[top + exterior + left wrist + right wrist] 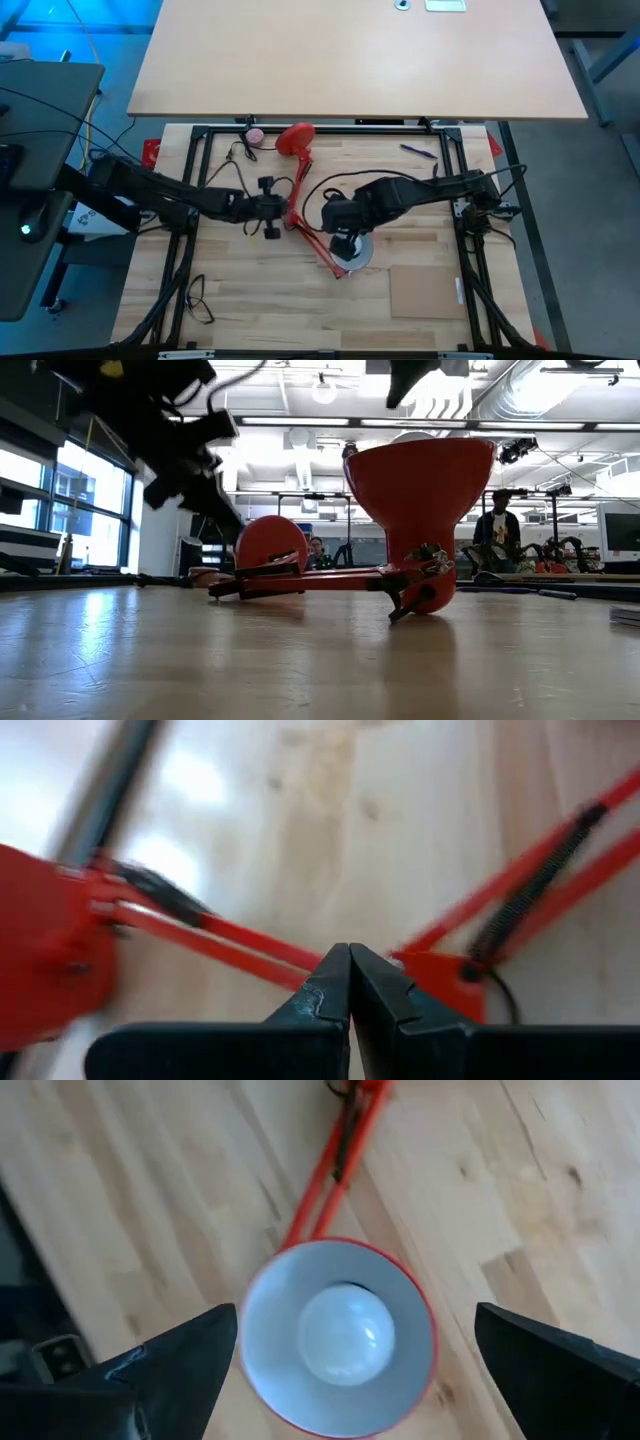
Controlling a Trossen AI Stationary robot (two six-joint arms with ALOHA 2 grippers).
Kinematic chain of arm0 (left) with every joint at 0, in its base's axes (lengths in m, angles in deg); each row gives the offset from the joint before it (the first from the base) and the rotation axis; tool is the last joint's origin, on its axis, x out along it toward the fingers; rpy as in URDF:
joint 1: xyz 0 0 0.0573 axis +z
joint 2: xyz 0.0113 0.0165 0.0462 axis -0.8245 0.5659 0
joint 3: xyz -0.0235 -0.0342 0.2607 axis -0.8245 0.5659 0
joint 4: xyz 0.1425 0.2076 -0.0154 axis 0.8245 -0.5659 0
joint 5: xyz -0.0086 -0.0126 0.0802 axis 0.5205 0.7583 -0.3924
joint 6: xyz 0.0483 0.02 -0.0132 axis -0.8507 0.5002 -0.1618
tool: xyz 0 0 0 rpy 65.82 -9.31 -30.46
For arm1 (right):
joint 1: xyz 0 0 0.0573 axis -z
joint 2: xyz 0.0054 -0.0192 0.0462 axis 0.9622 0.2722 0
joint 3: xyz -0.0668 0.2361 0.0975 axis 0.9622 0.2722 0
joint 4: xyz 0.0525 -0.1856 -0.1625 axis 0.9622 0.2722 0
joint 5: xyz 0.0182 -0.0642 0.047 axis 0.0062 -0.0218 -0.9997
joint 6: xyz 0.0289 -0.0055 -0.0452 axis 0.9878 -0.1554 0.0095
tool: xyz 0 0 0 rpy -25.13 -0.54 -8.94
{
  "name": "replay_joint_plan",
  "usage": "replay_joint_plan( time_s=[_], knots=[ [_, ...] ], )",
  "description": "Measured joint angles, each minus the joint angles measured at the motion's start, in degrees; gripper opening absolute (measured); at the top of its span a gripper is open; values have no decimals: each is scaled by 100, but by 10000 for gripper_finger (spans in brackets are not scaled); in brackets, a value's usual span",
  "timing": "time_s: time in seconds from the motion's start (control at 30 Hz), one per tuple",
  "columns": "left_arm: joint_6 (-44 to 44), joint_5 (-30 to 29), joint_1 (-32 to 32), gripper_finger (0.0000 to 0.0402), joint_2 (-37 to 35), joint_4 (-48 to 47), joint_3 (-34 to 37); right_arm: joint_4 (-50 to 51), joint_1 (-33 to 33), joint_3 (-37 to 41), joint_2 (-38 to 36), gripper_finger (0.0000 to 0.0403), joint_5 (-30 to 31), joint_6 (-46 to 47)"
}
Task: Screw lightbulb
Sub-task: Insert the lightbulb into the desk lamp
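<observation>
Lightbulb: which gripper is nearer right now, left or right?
Right. The right gripper hangs open directly above the lightbulb, which sits inside the lamp shade. The left gripper is shut above the red lamp arm, off to the side.

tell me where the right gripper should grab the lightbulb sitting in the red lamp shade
Probably the bulb's rounded dome, from straight above. The lightbulb sits inside the upturned red shade, whose wall rings it, so no sideways approach is open and its base is hidden. The right gripper is directly above with fingers spread wide; lower them between bulb and shade wall, then close gently on the smooth glass.
</observation>
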Motion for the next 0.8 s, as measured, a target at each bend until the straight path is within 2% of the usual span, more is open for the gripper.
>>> replay_joint_plan(
  time_s=[0.13, 0.27, 0.47, 0.53, 0.63, 0.73, 0.8],
  knots=[
    [-162, -151, 0, 0, -729, -224, -4, -247, 0, -124, 2, 399, -159, 2],
    [95, -161, -9, 0, -1530, -201, -4, -479, 0, -157, 7, 399, -361, -61],
    [485, -140, -7, 0, -2333, 244, -6, -562, 5, -158, 7, 399, -442, -728],
    [407, 7, 1, 0, -2365, 233, -97, -255, 23, -195, 7, 399, -412, -821],
    [337, 574, 82, 0, -2131, -412, -556, 260, 53, -309, 3, 399, -48, -1037],
    [343, 1288, 162, 7, -1622, -1247, -1161, 741, 51, -533, -66, 399, 484, -1160],
    [50, 1625, 205, 19, -1207, -1912, -1558, 956, 51, -699, -171, 399, 720, -1147]
  ],
)
